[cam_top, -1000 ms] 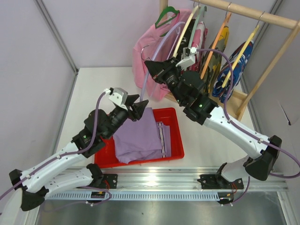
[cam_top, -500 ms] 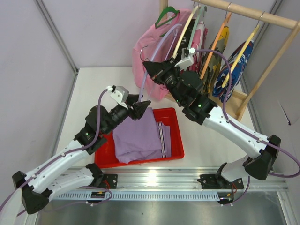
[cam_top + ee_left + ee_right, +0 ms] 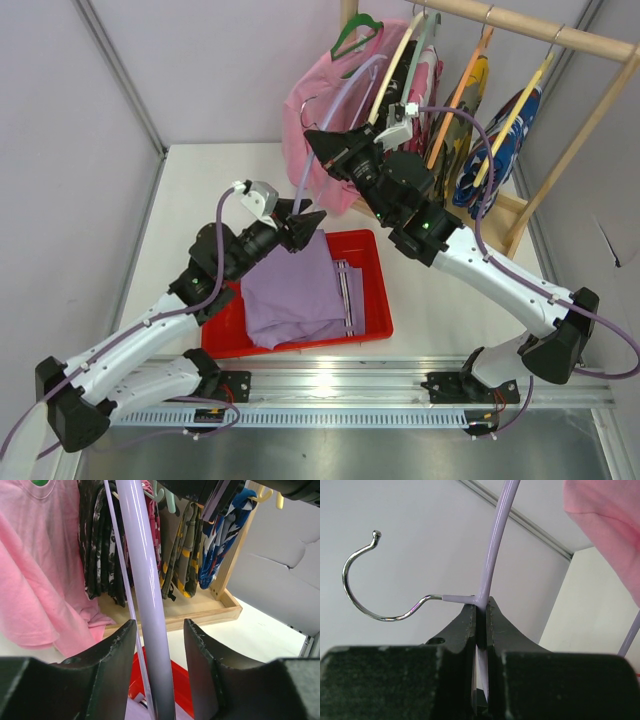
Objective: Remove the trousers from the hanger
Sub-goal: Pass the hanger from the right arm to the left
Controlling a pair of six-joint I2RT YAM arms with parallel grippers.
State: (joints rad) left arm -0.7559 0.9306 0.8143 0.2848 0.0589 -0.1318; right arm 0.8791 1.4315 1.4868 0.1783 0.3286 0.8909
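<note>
Site is presenting as a robotics lab: plain partition panels (image 3: 60, 150) are enclosing a white table (image 3: 200, 190), aluminium rail (image 3: 340, 380) edging it.

Left hand (image 3: 308, 217) advanced rightward, jaws now straddling lavender hanger (image 3: 301, 183).

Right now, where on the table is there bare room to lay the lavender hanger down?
Bare table lies left of and behind the red tray, and between the tray and the right arm. The lavender trousers fill the tray; the pink shirt and rack crowd the back right.
</note>
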